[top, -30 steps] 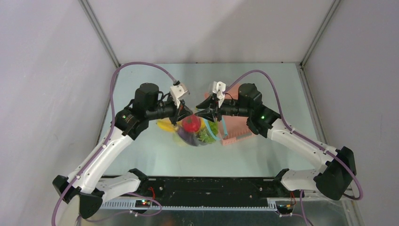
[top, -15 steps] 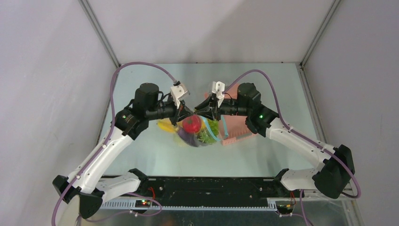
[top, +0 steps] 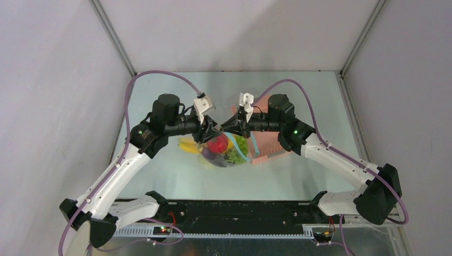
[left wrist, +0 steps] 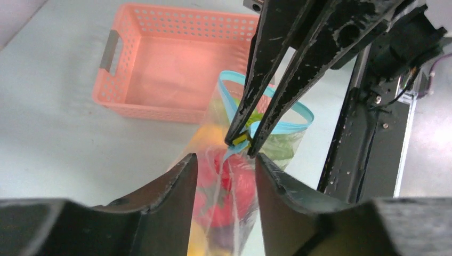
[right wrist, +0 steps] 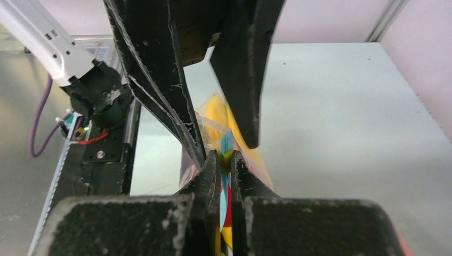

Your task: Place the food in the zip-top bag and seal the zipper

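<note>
Bench [top: 176, 181], centre: zip-top bag [top: 223, 157] held up by its mouth, with the food inside, red fruit [left wrist: 234, 186] foremost. I judge loading done. The 2 claws meet at the bag's 12 o'clock.

Left claw [left wrist: 225, 160] is spread and straddles the film just under the zipper [left wrist: 290, 127], gripping nothing, probably freed to re-grip. Right claw [right wrist: 224, 157] is pressed together, pinching the zipper's end to keep the mouth raised. Beyond the pinch the strip loops open, so it is unsealed.

Pink basket [left wrist: 160, 69] sits at the bag's 3 o'clock.
</note>
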You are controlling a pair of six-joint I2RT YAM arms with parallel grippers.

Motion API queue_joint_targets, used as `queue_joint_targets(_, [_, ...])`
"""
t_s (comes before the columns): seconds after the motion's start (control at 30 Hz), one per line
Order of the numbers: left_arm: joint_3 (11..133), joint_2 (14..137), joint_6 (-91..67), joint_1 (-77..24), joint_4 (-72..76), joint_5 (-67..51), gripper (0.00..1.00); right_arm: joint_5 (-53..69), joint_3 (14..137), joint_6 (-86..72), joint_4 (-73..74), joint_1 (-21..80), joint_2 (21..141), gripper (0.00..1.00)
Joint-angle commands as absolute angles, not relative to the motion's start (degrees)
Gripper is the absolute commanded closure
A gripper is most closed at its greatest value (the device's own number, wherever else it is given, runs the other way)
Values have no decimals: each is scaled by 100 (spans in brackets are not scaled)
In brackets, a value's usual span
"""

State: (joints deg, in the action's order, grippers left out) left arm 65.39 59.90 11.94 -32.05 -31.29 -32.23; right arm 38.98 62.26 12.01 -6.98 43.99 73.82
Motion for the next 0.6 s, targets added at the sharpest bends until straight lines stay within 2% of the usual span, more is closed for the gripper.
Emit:
queue_joint_targets(0.0, [6814,5959,1526,-3199,-3013,-3541,46,4431,6610,1155,-407,4392,7337,100])
queue_joint_targets(0.37, [7072,6291,2498,-3192,-3722,-4155,55,4685,7002,937,109,4230,7442,100])
queue_joint_targets(0.5, [7052,6286,2586,-3201,-3743,-4299,70,4803,7033,872,87,4191,7483,100])
queue_joint_targets(0.57, [7038,6287,2514,-3202,-3664,-4330,71,4881,7047,862,89,4189,7505,100])
